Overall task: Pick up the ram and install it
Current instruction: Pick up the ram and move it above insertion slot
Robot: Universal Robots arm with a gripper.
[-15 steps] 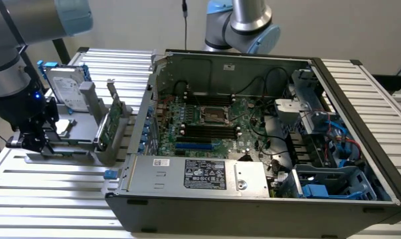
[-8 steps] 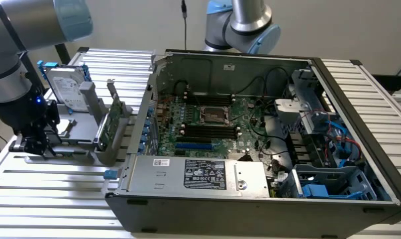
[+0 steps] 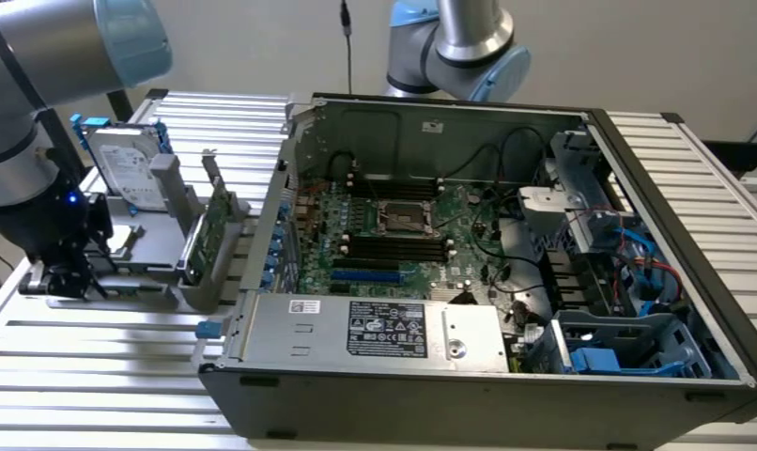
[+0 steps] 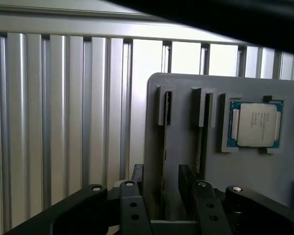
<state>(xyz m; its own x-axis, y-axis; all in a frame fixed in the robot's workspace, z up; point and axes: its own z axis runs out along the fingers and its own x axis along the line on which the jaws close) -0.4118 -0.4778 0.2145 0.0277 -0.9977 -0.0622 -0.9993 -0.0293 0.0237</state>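
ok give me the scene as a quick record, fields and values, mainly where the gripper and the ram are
gripper: open, jaws either side of the ram
ram: on edge in a slot of the grey holder, not lifted
second stick: in the holder's next slot
processor chip: lying in a recess of the holder
holder: on the slatted table, outside the computer case
computer case: open, motherboard exposed
memory slots: look empty

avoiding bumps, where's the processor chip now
The processor chip sits in a recess of the grey holder beside its two slots, on the exterior view's left of the case.
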